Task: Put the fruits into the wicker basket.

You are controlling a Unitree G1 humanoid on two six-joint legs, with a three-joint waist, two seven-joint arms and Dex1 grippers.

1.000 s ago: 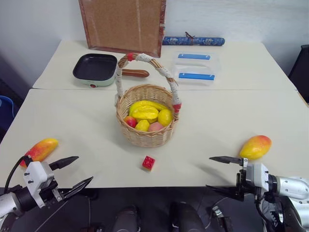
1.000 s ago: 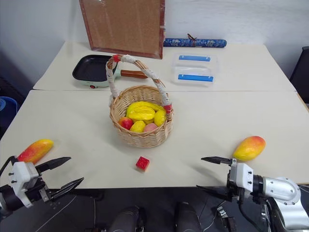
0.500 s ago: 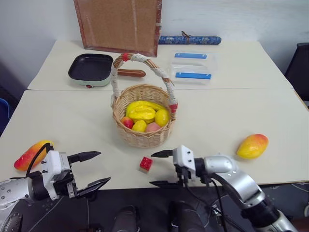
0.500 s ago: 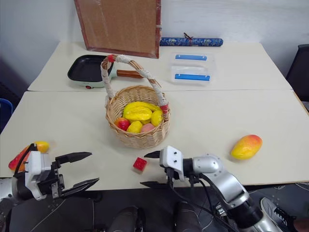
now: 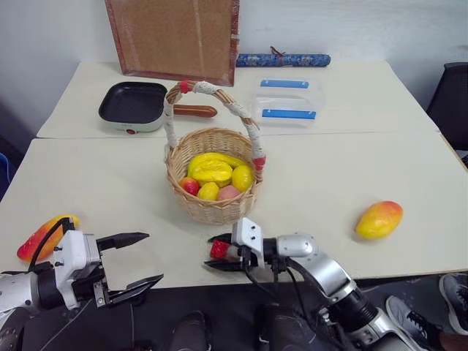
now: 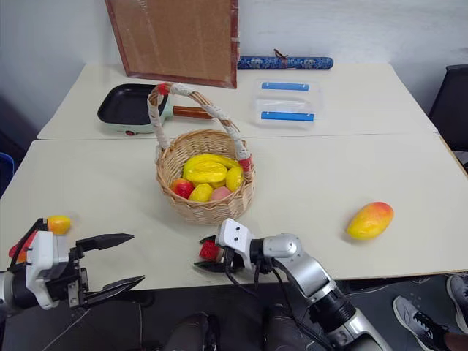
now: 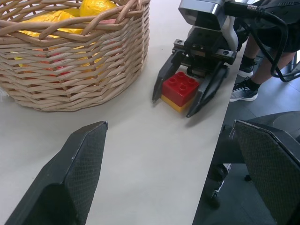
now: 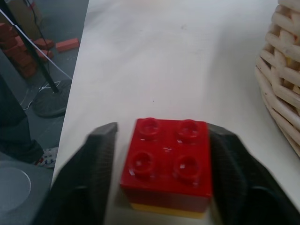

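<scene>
At the near edge of the table (image 5: 329,183), toward its left corner, the left gripper (image 5: 130,259) hangs with its jaws spread wide and nothing between them. Just beyond it, close to the left edge, one mango (image 5: 45,235) lies on its side, partly hidden by the gripper's body and cable.

Near the middle of the near edge, the right gripper (image 5: 216,254) reaches in from the right with its jaws on either side of a small red block (image 7: 180,87) that has a yellow layer underneath. In the right wrist view both fingers sit right against the block's sides; whether they actually press it cannot be told. The block rests on the table, just in front of the wicker basket (image 5: 212,206).

The second mango (image 5: 379,219) lies well apart, toward the right edge of the table, untouched.

The wicker basket stands upright near the centre of the table, its arched handle (image 5: 212,95) above it, and holds several small yellow and pink fruits (image 5: 213,172). Neither mango is in it.

On the far table behind are a black square pan (image 5: 136,104), a clear container with blue clips (image 5: 288,99), and a framed board (image 5: 174,38) leaning against the wall.
</scene>
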